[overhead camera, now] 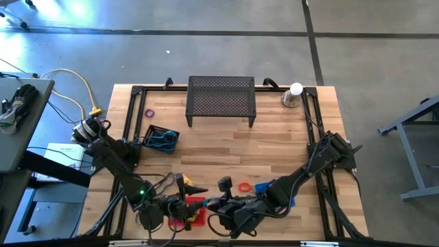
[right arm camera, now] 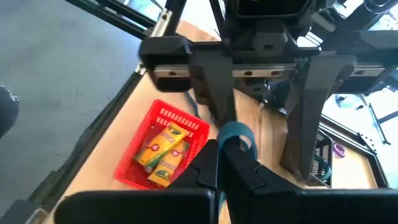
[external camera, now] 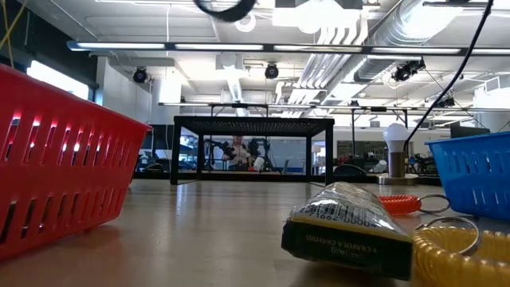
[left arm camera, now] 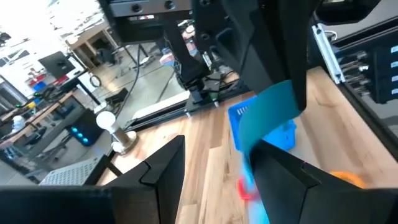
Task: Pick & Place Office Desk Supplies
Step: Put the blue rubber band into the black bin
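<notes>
My right gripper (right arm camera: 225, 148) is clenched on a teal band (right arm camera: 239, 132), pinching it at the fingertips so that the loop stands up from them. My left gripper (left arm camera: 217, 155) faces it with the fingers partly open, the band hanging in the gap between them. I cannot tell whether either left finger touches it. Both grippers hover well above the near edge of the table, just beside the red basket (overhead camera: 195, 213).

Progress, as I judge it, is partway. The red basket already holds yellow crayon boxes (right arm camera: 160, 154), and a black basket (overhead camera: 160, 139) towards the left rail holds a tangle of teal and dark bands. Loose on the wood are a purple ring (overhead camera: 149, 113), an orange coil (overhead camera: 245, 186), a yellow coil (external camera: 462, 257) and a crayon box lying flat (external camera: 351, 233). A blue basket (overhead camera: 271, 187) sits by my right arm; its contents are hidden. The band in hand looks like either a handover or a drop not yet made.

The band is a thin, flat, flexible strip closed into a loop, plain teal, and it will likely sag once let go.
</notes>
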You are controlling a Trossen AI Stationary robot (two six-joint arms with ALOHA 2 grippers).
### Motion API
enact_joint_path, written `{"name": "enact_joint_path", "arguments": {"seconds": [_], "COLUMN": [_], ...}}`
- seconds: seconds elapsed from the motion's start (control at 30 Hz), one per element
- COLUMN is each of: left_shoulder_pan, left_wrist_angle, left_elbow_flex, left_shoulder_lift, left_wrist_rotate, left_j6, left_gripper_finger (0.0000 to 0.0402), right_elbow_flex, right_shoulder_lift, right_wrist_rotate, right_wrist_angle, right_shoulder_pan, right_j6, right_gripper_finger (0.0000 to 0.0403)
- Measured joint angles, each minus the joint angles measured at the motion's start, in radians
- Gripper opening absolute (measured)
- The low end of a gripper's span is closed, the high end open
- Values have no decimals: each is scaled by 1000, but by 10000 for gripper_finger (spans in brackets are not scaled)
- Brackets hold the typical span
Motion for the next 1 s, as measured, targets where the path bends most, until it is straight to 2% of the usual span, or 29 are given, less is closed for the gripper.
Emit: {"name": "enact_joint_path", "arguments": {"seconds": [0.23,0.33,0.47,0.67,0.87,1.0], "left_shoulder_pan": [50,66,71,57,41,31], "left_wrist_angle": [-30,-50,-52,-53,-61,-66], "left_elbow_flex": [0,0,0,0,0,0], "left_shoulder_lift": [0,0,0,0,0,0], "left_wrist_rotate": [-12,-30,-38,-38,-61,-71], "left_j6": [36,33,38,41,41,40], "left_gripper_finger": [167,151,104,10,2,2], "right_elbow_flex": [0,0,0,0,0,0], "right_shoulder_lift": [0,0,0,0,0,0], "right_wrist_rotate": [-92,-98,-98,-68,-81,-66], "right_wrist_angle": [-8,-22,-41,-61,-81,-110], "right_shoulder_pan": [-35,-38,-38,-38,-38,-38], "right_j6": [1,1,2,3,30,58], "right_gripper_finger": [3,3,3,3,7,32]}}
